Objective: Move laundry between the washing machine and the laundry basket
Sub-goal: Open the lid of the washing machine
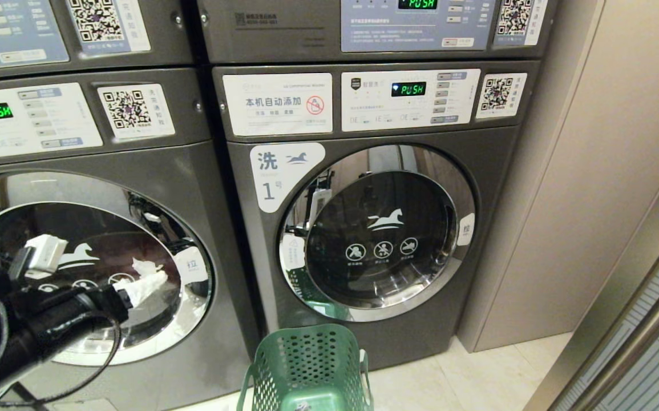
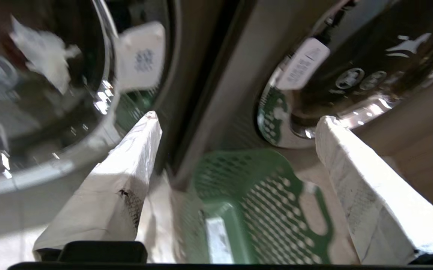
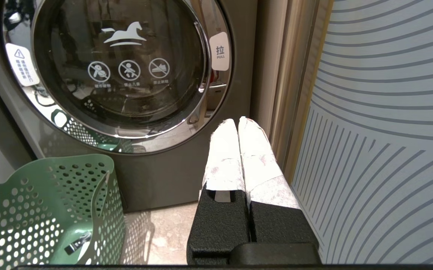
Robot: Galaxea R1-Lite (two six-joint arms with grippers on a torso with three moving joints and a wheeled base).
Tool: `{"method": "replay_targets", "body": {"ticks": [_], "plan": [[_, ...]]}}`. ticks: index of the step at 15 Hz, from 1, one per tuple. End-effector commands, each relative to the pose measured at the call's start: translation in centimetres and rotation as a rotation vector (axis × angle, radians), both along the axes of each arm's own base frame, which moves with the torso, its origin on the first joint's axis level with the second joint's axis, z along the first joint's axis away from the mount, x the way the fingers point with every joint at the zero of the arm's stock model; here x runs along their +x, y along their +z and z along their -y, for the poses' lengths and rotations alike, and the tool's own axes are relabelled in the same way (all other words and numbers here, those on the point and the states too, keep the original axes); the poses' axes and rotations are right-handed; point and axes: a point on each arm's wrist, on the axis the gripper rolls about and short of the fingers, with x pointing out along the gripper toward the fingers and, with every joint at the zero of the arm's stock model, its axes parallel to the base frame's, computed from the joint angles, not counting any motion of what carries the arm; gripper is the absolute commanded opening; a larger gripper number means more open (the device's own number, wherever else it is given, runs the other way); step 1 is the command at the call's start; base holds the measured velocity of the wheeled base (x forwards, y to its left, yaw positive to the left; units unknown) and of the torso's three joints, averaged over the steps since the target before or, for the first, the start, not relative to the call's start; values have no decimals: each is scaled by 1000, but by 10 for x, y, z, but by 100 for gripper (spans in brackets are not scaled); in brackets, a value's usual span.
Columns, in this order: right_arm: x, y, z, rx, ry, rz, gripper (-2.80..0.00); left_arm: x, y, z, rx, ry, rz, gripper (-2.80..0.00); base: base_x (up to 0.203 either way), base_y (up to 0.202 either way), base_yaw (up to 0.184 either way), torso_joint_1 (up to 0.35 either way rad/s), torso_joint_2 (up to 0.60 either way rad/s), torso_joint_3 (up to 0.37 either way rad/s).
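Laundromat washers reading "PUSH", label "洗 1号" (image 1: 279, 171); left hand (image 2: 235, 123) agape, right hand (image 3: 238, 125) closed.

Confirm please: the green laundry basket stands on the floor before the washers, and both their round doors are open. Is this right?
Not quite. The laundry basket does stand on the floor before the washers, but the head view shows both round doors closed: washer 1's door and the left washer's door.

My right gripper (image 3: 238, 125) hangs with its white-wrapped fingers (image 3: 222, 157) pressed together, holding nothing. Beyond it stands a dark grey washer (image 3: 156, 176), its round chrome-rimmed door (image 3: 119, 67) closed. The green perforated laundry basket (image 3: 51, 210) sits on the floor just before that washer, beside my gripper.
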Motion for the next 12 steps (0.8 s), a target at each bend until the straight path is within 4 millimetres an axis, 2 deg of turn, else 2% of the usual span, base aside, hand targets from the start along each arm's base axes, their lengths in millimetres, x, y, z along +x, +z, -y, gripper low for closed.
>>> {"method": "replay_targets", "body": {"ticks": [1,3,6,8,12], "plan": [[3,-9,0,0,0,-35,-280,19,-24,-12,29,-2,-7,0,0,0,0,0,0,0],[3,-9,0,0,0,-35,-280,26,-21,-15,134,-44,42,0,0,0,0,0,0,0],[3,-9,0,0,0,-35,-280,32,-43,-17,145,-58,-32,0,0,0,0,0,0,0],[3,-9,0,0,0,-34,-280,41,-51,-22,146,-63,-23,0,0,0,0,0,0,0],[3,-9,0,0,0,-35,-280,51,-71,-53,85,-206,-7,0,0,0,0,0,0,0]]}}
